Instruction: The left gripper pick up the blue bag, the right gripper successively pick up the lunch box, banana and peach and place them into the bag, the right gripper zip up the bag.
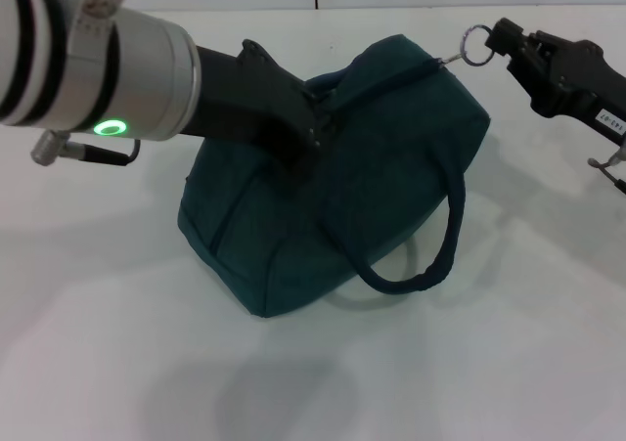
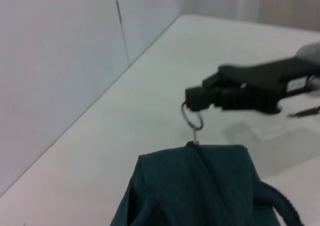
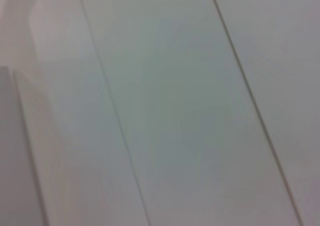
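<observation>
On white table (image 1: 117, 363): blue bag (image 1: 333, 197); wall (image 2: 55, 60) seemingly panelled.

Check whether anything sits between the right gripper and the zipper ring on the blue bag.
Nothing visible does. The right gripper is already at the zipper ring, its fingers shut on it at the far right end of the blue bag. The left gripper holds the bag's top farther left, clear of the ring.

Left claw (image 1: 311, 140) tips perhaps buried in blue bag (image 1: 333, 206), bag's contents hidden, right arm cropped
</observation>
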Tool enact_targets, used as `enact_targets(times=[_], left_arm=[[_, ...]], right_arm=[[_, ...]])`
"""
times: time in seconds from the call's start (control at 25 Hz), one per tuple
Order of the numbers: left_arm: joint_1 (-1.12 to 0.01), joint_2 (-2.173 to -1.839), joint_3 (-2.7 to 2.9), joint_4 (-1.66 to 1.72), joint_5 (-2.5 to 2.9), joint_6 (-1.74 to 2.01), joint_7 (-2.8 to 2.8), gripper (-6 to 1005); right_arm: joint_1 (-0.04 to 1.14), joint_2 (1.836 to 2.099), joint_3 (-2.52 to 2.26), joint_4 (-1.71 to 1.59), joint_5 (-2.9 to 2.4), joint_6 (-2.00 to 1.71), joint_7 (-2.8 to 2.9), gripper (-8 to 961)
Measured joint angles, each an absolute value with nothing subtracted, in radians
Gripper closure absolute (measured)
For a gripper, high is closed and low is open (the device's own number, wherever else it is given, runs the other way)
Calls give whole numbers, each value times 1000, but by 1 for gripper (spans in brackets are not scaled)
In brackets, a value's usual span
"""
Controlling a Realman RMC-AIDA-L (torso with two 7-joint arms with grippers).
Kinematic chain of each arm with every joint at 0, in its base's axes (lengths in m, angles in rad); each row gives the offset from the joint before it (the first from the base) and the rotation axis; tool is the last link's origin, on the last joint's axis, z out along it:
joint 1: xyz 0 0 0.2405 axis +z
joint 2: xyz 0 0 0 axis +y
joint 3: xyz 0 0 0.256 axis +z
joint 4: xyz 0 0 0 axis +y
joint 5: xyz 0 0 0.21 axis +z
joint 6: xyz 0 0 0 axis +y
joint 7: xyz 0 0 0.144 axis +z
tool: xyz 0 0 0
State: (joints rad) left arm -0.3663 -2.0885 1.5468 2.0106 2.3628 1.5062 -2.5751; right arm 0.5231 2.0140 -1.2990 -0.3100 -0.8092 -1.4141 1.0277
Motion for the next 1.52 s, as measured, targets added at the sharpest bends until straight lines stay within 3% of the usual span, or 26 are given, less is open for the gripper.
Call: enact_targets(times=[0.68,1.16,1.36,1.52], left_arm=[[-344,-2088,1460,2010,2230,1501,-2523,900],[-345,-2089,1441,1925,2238,1471,-2513,893],[-344,-2089,1440,1875,2238,1417,-2492,890],[-340,-2090,1422,1844,2227,1384,-2494,888]], right_arm=[[530,2018,-1334,-296,-824,-1222,1028,950],[513,2015,-1315,-299,-771,-1304,1033,952],[492,2015,-1290,-298,-763,-1331,1030,876],[482,2015,-1288,-297,-762,-1337,1030,715]])
